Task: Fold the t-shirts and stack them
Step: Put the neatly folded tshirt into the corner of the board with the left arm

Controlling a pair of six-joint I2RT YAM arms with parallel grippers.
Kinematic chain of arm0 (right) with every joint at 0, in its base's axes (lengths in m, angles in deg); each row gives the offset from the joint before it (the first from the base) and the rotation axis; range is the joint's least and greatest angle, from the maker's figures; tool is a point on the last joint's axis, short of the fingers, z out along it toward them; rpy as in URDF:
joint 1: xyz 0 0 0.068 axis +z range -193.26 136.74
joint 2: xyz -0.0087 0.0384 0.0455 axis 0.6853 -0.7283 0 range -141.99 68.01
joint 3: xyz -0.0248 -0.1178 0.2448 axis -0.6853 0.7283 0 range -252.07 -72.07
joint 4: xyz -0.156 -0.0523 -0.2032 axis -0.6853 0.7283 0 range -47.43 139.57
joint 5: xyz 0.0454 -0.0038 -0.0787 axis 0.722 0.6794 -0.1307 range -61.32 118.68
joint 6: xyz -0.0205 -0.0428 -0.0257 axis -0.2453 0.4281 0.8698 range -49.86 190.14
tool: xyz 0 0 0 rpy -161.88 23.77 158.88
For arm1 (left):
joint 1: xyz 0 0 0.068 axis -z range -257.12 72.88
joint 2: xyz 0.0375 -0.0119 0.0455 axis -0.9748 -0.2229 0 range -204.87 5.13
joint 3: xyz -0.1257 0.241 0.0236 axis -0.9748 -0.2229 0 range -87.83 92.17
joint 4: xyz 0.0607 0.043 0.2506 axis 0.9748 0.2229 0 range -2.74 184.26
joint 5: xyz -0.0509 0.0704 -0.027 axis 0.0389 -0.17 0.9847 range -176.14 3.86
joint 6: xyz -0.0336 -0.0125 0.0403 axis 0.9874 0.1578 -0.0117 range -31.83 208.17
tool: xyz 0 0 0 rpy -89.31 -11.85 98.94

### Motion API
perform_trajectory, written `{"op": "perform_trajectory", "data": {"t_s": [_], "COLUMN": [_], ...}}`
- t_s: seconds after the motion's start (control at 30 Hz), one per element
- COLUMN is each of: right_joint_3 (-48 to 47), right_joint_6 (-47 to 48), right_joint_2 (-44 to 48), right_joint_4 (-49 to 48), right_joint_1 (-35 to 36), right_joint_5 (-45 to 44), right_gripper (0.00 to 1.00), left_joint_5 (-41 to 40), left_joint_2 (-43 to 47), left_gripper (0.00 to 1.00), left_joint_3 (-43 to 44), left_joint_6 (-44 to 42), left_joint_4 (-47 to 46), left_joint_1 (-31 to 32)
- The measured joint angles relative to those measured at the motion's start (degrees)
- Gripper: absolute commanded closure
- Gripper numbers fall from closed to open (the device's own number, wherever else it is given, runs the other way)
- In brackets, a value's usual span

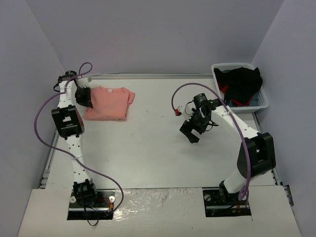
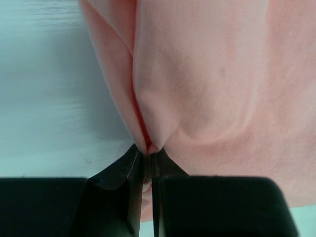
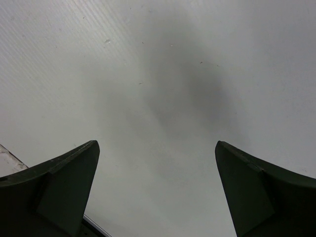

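Observation:
A folded salmon-pink t-shirt (image 1: 109,102) lies at the back left of the table. My left gripper (image 1: 85,97) sits at its left edge, shut on a pinch of the cloth. In the left wrist view the t-shirt (image 2: 217,74) fills the upper right, and a fold of it runs down between the closed black fingertips (image 2: 133,165) of the left gripper (image 2: 148,153). My right gripper (image 1: 190,133) hovers over the bare table (image 1: 148,148) right of centre. Its jaws stand wide open, and the right wrist view shows the right gripper (image 3: 157,148) with only tabletop between its fingers.
A white plastic basket (image 1: 264,101) stands at the back right corner, holding dark cloth (image 1: 242,81) with a bit of red. Grey walls close in the back and both sides. Both arm bases are bolted at the near edge.

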Motion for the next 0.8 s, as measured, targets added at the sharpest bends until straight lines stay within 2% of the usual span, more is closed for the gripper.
{"op": "perform_trajectory", "data": {"t_s": [0.43,0.8], "right_joint_3": [0.00,0.00], "right_joint_6": [-0.17,-0.22], "right_joint_2": [-4.24,-6.64], "right_joint_4": [-0.02,-0.04], "right_joint_1": [-1.77,-2.10], "right_joint_5": [1.05,1.03], "right_gripper": [0.00,0.00], "left_joint_5": [-2.82,-8.07], "left_joint_2": [0.00,-0.28], "left_gripper": [0.98,0.98], "left_joint_3": [0.07,2.27], "left_joint_6": [4.31,5.07], "left_joint_4": [-8.00,-13.16], "left_joint_1": [-4.24,-4.92]}}
